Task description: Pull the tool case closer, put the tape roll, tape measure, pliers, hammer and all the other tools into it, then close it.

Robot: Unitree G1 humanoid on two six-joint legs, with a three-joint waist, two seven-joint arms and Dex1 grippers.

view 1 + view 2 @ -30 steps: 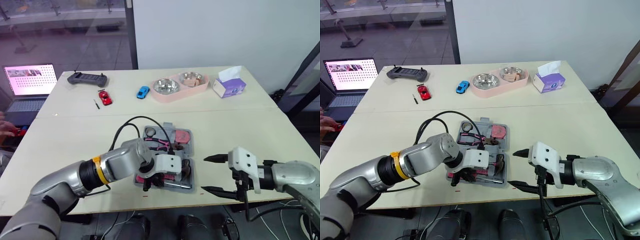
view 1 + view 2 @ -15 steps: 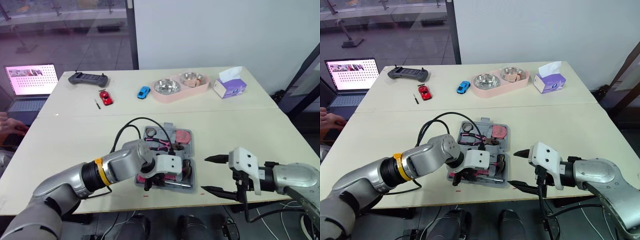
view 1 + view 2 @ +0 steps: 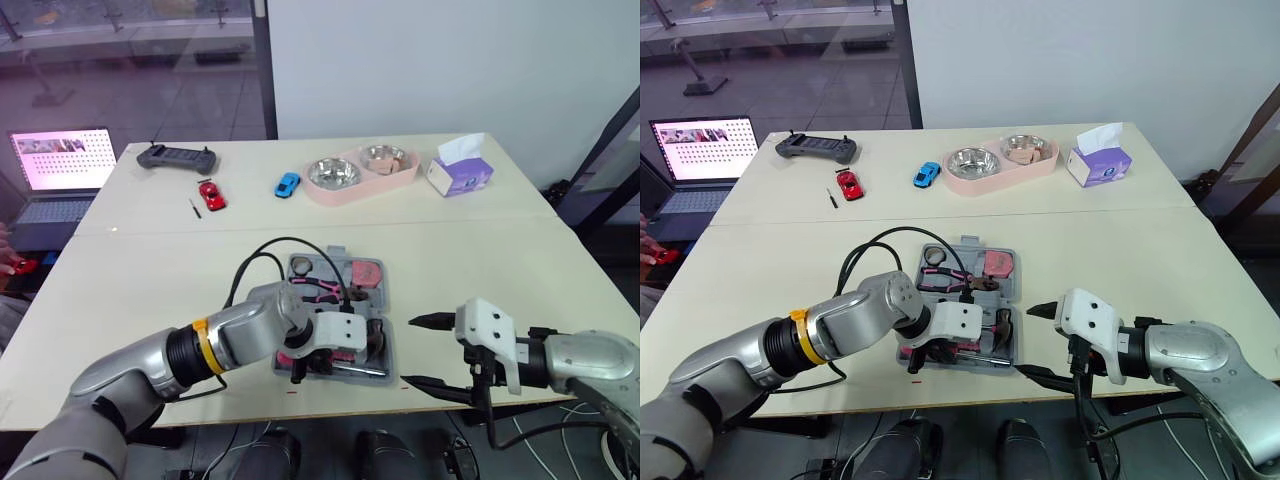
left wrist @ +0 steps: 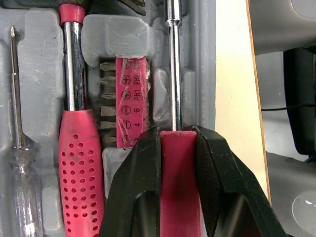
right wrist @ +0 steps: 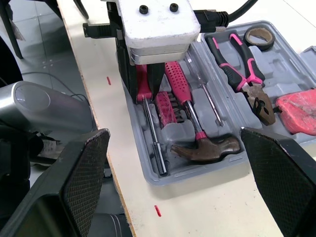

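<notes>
The grey tool case [image 3: 336,251] lies open near the table's front edge. In it I see black-and-pink pliers [image 5: 237,74], a dark tape roll [image 5: 257,37], a red tape measure [image 5: 298,111], a pink-handled hammer [image 5: 205,148], a pink bit holder [image 4: 132,98] and a clear-handled screwdriver [image 4: 22,163]. My left gripper [image 3: 297,368] is shut on the pink handle of a long-shafted driver [image 4: 173,74], which lies in the case's front slot. To the right of the case, my right gripper [image 3: 410,351] hovers open with nothing in it.
At the back of the table are a pink double bowl [image 3: 360,172], a tissue box [image 3: 458,165], a blue toy car [image 3: 286,184], a red toy car [image 3: 209,194] and a game controller [image 3: 176,157]. A laptop [image 3: 55,165] stands far left. A person's hand [image 3: 8,266] shows at the left edge.
My left gripper has edged slightly right along the case's front slot, still holding the driver. The right gripper has barely moved. The person's hand has drawn back toward the left edge.
</notes>
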